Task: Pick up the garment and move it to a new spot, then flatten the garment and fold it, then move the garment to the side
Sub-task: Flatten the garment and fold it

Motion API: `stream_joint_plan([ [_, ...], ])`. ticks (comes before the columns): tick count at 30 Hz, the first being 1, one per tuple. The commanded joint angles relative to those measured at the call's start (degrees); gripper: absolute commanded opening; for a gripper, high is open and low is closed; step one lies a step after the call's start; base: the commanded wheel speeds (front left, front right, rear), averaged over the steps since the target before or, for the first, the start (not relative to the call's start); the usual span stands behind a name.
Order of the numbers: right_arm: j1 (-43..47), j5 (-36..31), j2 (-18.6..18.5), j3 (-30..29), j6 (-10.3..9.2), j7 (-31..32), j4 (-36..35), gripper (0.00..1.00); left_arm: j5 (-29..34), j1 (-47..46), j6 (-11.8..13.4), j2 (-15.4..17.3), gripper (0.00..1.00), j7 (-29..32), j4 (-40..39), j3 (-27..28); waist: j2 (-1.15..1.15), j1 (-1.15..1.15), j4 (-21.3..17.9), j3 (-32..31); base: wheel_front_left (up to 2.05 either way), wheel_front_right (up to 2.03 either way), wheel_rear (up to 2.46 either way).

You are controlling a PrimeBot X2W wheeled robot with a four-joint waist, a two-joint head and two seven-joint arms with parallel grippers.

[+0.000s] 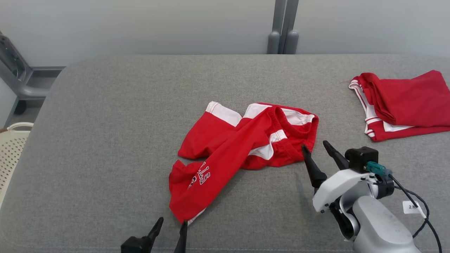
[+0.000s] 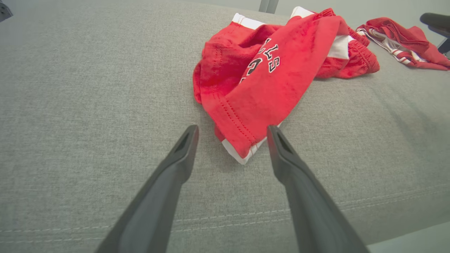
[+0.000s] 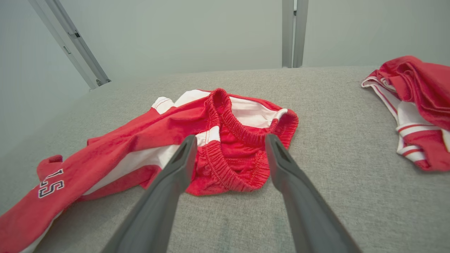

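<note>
A crumpled pair of red shorts with white panels and black lettering, the garment (image 1: 239,140) (image 2: 267,66) (image 3: 225,140), lies in the middle of the grey padded table (image 1: 105,140). Its elastic waistband faces right and one leg trails toward the front edge. My left gripper (image 1: 171,226) (image 2: 232,131) is open just short of that leg's hem, with nothing between its fingers. My right gripper (image 1: 315,147) (image 3: 230,140) is open too, its fingertips at the waistband's near right edge and holding nothing.
A second red and white garment (image 1: 404,103) (image 3: 415,105) lies folded at the table's right edge. A white perforated basket (image 1: 10,151) stands off the table's left side. Grey metal posts (image 1: 283,28) rise behind the far edge.
</note>
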Motion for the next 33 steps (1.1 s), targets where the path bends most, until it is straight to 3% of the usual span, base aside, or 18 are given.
stream_joint_plan([
  [1,-1.6,0.6,0.1,0.7,-0.02,-0.3,1.4,1.00,-0.7,-1.6,-0.2,0.1,1.00,-0.2,1.0,-0.8,0.00,0.00,0.6,1.2,0.00,0.00,0.00],
  [14,-14.8,4.1,2.6,8.9,-0.02,-0.7,18.4,1.00,-4.5,-9.9,-0.2,0.1,1.00,-0.2,11.6,-8.3,0.00,0.00,1.2,5.7,0.00,0.00,0.00],
  [33,-20.3,8.2,3.8,11.4,-0.02,-0.8,26.7,1.00,-6.7,-13.7,-0.2,0.1,1.00,-0.2,14.6,-13.2,0.00,0.00,4.2,6.9,0.00,0.00,0.00],
])
